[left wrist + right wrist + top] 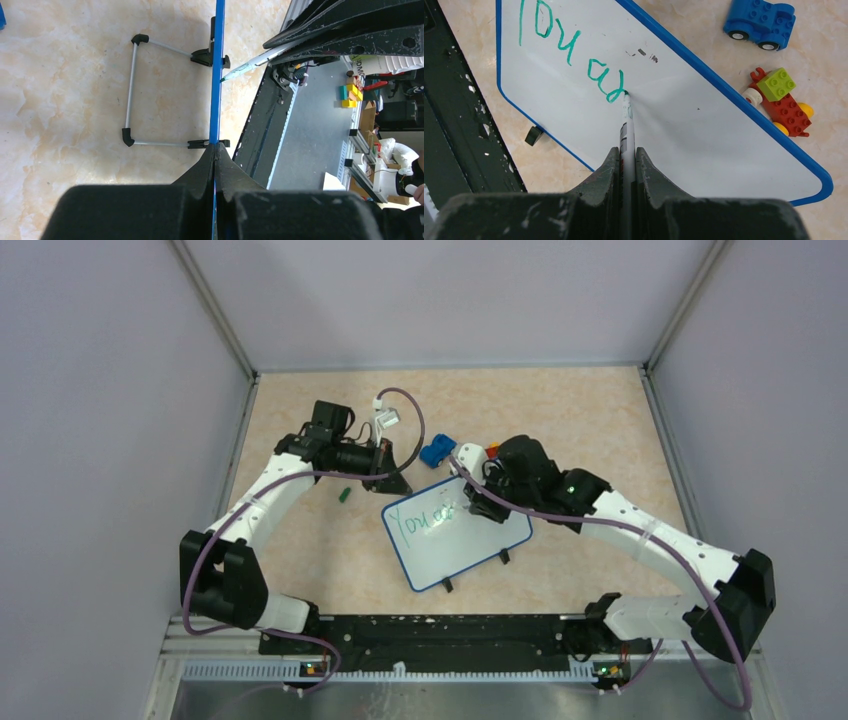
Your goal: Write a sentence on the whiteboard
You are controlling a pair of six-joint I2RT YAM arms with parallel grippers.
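Green script of the unfinished sentence (569,55) was seen on the whiteboard (455,545), reading roughly "You a" followed by one partly formed letter, all on a single line towards the board's far-left end. The whiteboard was placed in the middle of the beige marbled table (590,420), between the two arms and turned at an angle, with its small black feet (447,585) along its near edge. How steeply it was tilted could not be judged. The right gripper (626,152) was pressed together on a green marker (627,117), whose tip was touching the white surface at the end of the last letter. The left gripper (216,150) was pinched on the board's blue rim at its far-left corner. In the left wrist view the board was seen edge-on as a thin blue line, with a wire stand (131,90) clipped to its back face and the marker's tip meeting the other face. Just beyond the board's far edge, a blue toy car (760,25) and a red brick toy (789,110) topped with a green block were lying on the table, both apart from the rim. A small green cap (344,494) was lying on the table left of the board, near the left arm.
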